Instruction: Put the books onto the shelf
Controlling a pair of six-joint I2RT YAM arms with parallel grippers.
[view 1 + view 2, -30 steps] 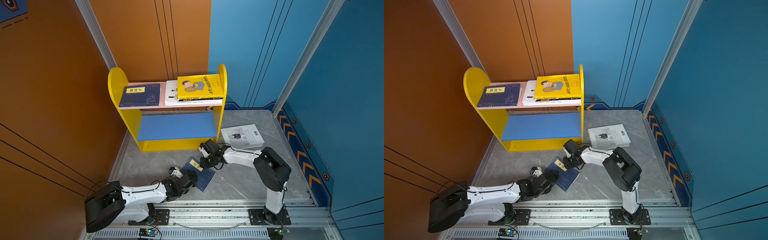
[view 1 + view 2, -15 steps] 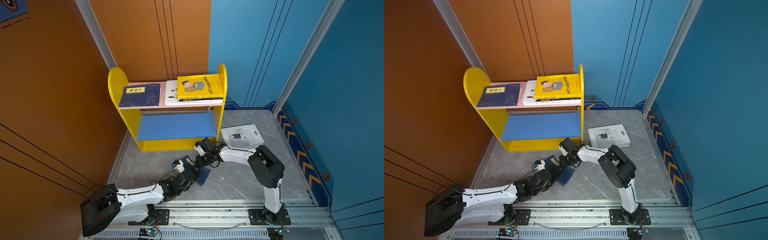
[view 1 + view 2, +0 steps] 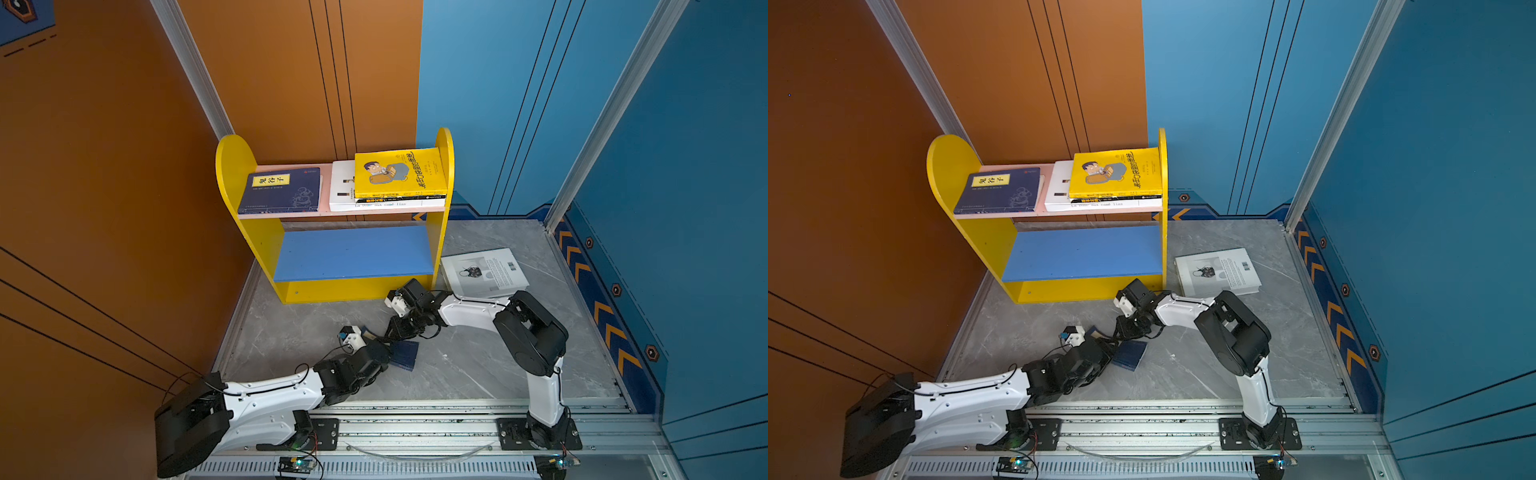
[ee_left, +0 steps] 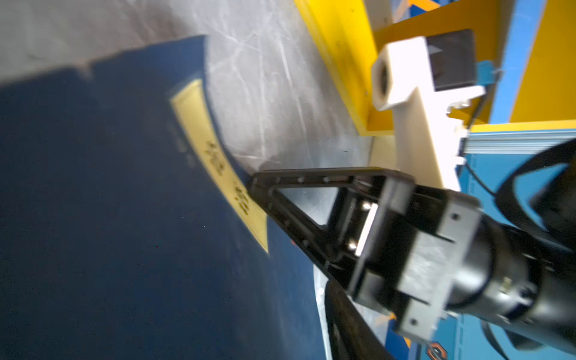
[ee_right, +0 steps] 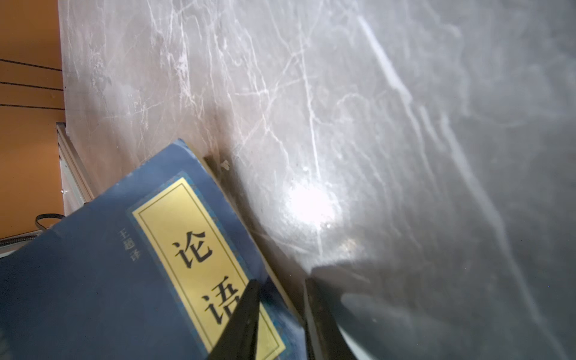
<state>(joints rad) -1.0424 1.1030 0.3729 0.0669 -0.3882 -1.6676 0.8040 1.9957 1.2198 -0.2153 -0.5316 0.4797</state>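
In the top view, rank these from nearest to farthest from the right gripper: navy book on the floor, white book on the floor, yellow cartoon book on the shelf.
1. Navy book: on the floor, at the right gripper.
2. White book: on the floor, right of the shelf.
3. Yellow cartoon book: up on the shelf's top level.

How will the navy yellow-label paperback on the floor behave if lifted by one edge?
Probably floppy: the navy yellow-labelled paperback looks bowed in the left wrist view. Pinched near one edge by the right gripper, it may sag or swing.
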